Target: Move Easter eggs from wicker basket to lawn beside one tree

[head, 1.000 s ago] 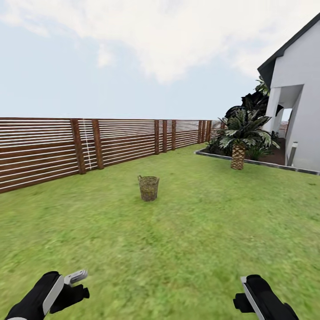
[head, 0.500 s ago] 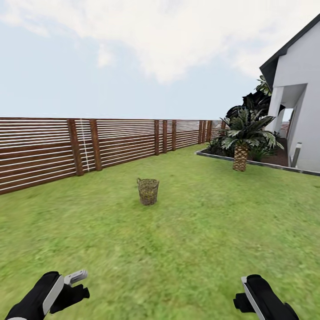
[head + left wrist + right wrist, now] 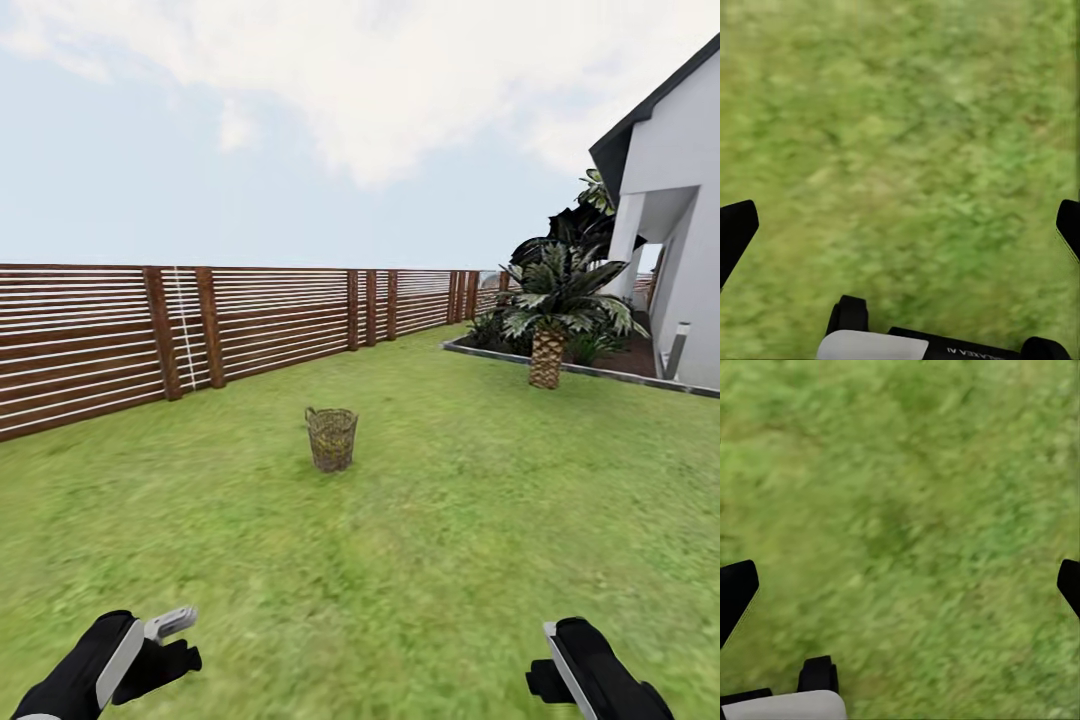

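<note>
The left tool [image 3: 165, 640] and the right tool [image 3: 550, 665] ride low at the near edge of the head view, each with its fingers spread apart and nothing between them. The left wrist view has that tool's black fingertips [image 3: 736, 229] wide apart over bare grass, and the right wrist view has the same, its fingertips [image 3: 736, 589] apart over the lawn [image 3: 420, 540].

Over the last second the whole head view has shifted: the wicker basket [image 3: 331, 438] now sits lower and slightly larger in it, and the wooden fence [image 3: 200, 335] posts and the palm plant [image 3: 548, 330] by the white house [image 3: 675, 250] have slid outward. The things have not moved; the robot is rolling forward toward the basket. The arms hold the same pose throughout.

The basket stands upright on the open lawn, well apart from both tools, about midway between the robot and the fence. The eggs cannot be made out at this range. My judgement: this is still the approach, with more driving needed before any reach into the basket.
</note>
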Robot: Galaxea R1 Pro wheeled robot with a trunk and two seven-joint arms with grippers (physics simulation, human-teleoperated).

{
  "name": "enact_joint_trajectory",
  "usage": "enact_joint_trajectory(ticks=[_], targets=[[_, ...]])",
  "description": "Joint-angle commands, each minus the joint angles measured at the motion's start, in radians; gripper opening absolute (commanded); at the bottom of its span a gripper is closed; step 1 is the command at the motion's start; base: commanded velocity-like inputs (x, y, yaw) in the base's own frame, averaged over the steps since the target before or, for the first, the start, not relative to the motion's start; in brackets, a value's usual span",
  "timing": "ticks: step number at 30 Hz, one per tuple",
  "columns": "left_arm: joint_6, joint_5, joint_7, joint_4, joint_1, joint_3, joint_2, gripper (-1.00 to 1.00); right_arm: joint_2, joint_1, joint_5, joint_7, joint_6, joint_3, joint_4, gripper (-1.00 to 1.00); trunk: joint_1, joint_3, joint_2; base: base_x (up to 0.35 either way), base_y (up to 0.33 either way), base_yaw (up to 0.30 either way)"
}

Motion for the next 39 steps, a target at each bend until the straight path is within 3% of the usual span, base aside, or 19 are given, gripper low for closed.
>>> enact_joint_trajectory(ticks=[1, 15, 39], targets=[[0.005, 0.003, 0.001, -0.001, -0.001, 0.002, 0.0, 1.0, 0.0, -0.001, 0.004, 0.001, 0.004, -0.001, -0.001, 1.0, 0.001, -0.001, -0.001, 0.343, 0.0, 0.0], [0.004, 0.004, 0.001, -0.001, -0.001, 0.003, 0.0, 1.0, 0.001, -0.001, 0.004, 0.002, 0.005, 0.001, -0.003, 1.0, 0.001, 0.001, -0.001, 0.343, 0.0, -0.132], [0.004, 0.004, 0.002, -0.001, -0.001, 0.004, 0.0, 1.0, 0.002, -0.001, 0.006, 0.0, 0.006, 0.0, -0.002, 1.0, 0.001, 0.001, -0.001, 0.343, 0.0, -0.004]])
